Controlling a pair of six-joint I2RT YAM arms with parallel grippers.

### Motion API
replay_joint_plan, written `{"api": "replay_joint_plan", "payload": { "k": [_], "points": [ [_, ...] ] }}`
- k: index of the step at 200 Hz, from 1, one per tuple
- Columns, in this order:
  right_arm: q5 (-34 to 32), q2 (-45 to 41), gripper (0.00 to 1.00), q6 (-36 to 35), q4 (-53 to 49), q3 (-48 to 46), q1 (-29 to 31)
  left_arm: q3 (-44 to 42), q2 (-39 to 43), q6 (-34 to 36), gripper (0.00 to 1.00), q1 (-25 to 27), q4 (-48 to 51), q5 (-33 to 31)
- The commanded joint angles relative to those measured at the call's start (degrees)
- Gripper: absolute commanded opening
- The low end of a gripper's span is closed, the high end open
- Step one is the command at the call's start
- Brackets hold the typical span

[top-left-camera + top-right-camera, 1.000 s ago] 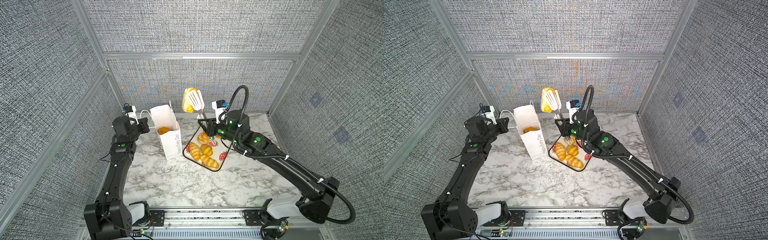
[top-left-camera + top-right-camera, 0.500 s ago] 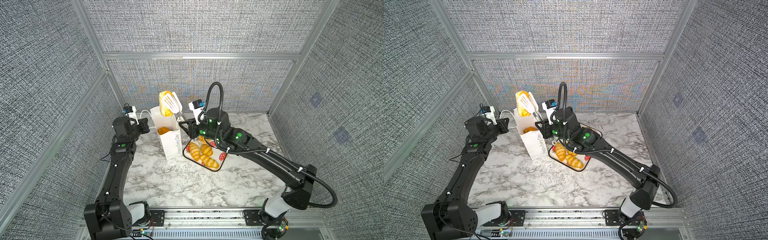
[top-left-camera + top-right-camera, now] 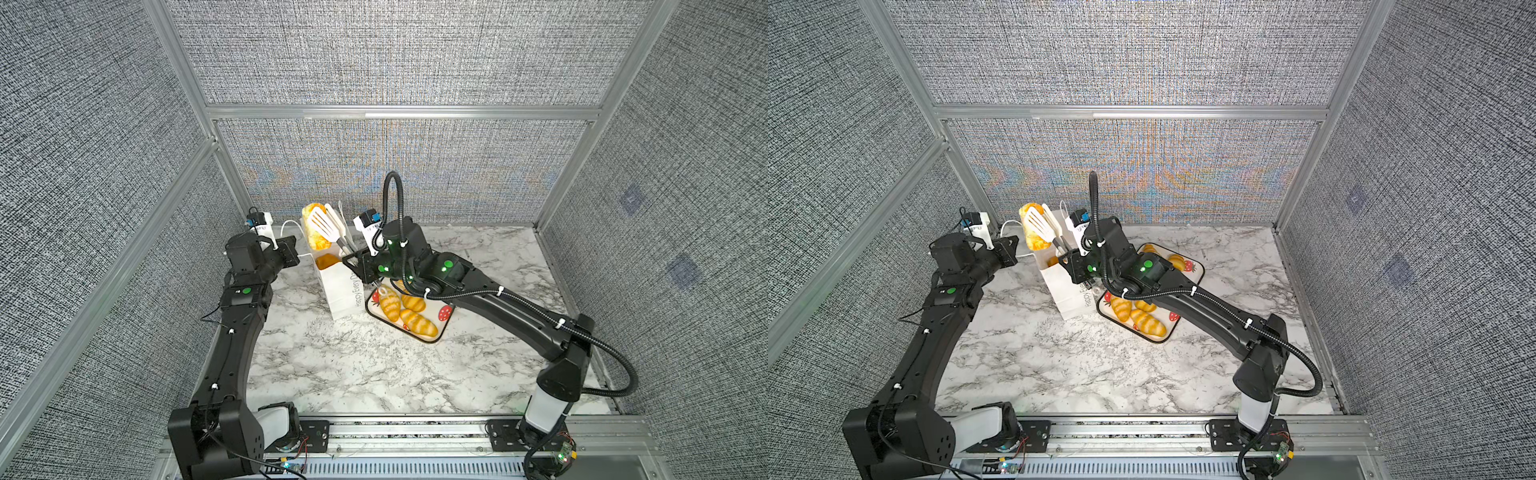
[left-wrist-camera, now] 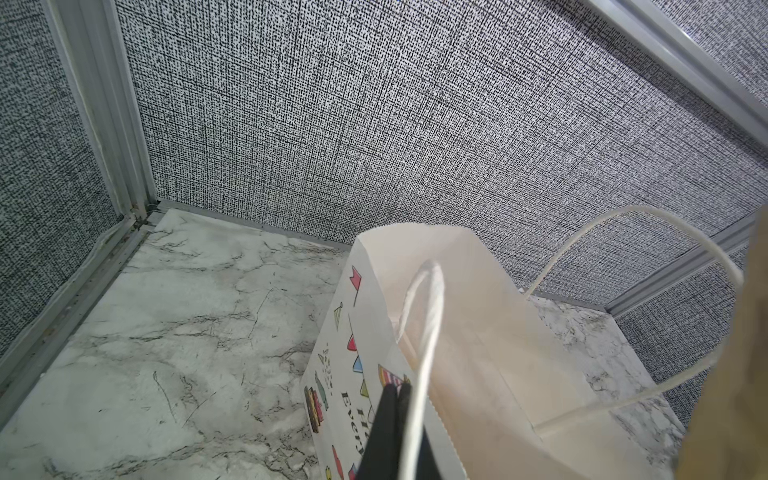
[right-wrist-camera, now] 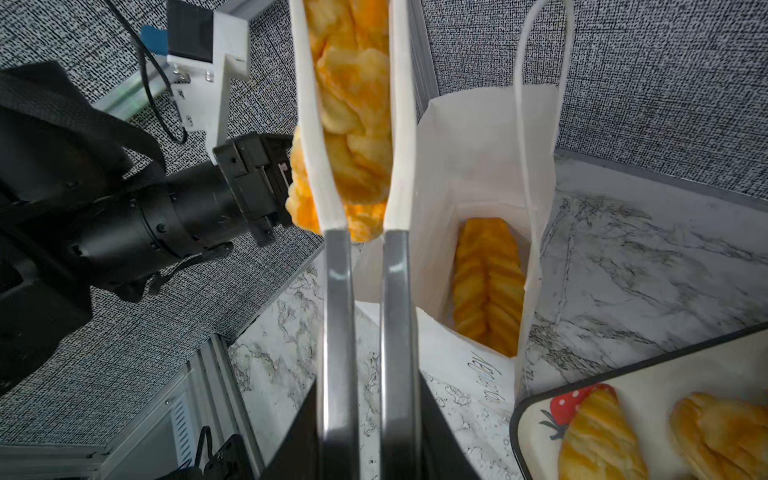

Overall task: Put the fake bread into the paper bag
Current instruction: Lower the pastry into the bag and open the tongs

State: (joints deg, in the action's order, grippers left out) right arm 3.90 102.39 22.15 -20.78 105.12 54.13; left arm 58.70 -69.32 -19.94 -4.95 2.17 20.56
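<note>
In both top views my left pincer [image 3: 297,251] is closed at the white cord handle on the left side of the paper bag [image 3: 343,291]. The bag stands upright near the back edge of the table [image 3: 374,374], closer to the back left corner than to the back right. My right pincer [image 3: 353,264] is clamped around the handles of a pair of tongs [image 3: 328,224]. The tongs point upward and pinch a bread roll [image 3: 313,230] in the air above the bag's top, not yet inside. A second roll [image 3: 327,260] shows orange within the open mouth. Just beside the bag, on its right, lies a tray [image 3: 433,312] with more loaves [image 3: 417,324] on it. My right arm crosses above the back part of the tray.

From my left wrist, my two black fingers [image 4: 384,419] are pressed together just outside the bag's top edge, with one white cord handle [image 4: 430,324] running across them. The other handle arches over the far side. The side with the coloured flags and lettering faces outward.

From my right wrist, the tongs [image 5: 336,332] run out from my right pincer [image 5: 370,453], whose dark fingers press on the metal arms from either side. The white blades squeeze the bread roll [image 5: 353,104] between them. Beyond them the paper bag [image 5: 478,166] is open, with the second roll [image 5: 486,282] standing on end inside. A corner of the tray [image 5: 648,386] shows two loaves [image 5: 598,432]. My left pincer [image 5: 257,183] reaches toward the bag's far rim, but the held roll hides its tips.
</note>
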Motion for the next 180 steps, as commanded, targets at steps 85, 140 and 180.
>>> {"api": "replay_joint_plan", "payload": {
  "k": [85, 140, 180],
  "points": [
    [1.23, -0.27, 0.27, 4.82, 0.95, -4.07, -2.88, -0.16, -0.11, 0.06, 0.00, 0.03, -1.89, 0.57],
    [1.61, 0.52, 0.27, 5.71, 0.04, -4.66, -3.60, -0.16, -0.17, 0.17, 0.00, 0.03, -1.74, 0.51],
    [2.07, 0.93, 0.30, 6.21, -0.03, -4.83, -3.67, -0.16, -0.10, 0.16, 0.00, 0.05, -1.73, 0.52]
  ]
}}
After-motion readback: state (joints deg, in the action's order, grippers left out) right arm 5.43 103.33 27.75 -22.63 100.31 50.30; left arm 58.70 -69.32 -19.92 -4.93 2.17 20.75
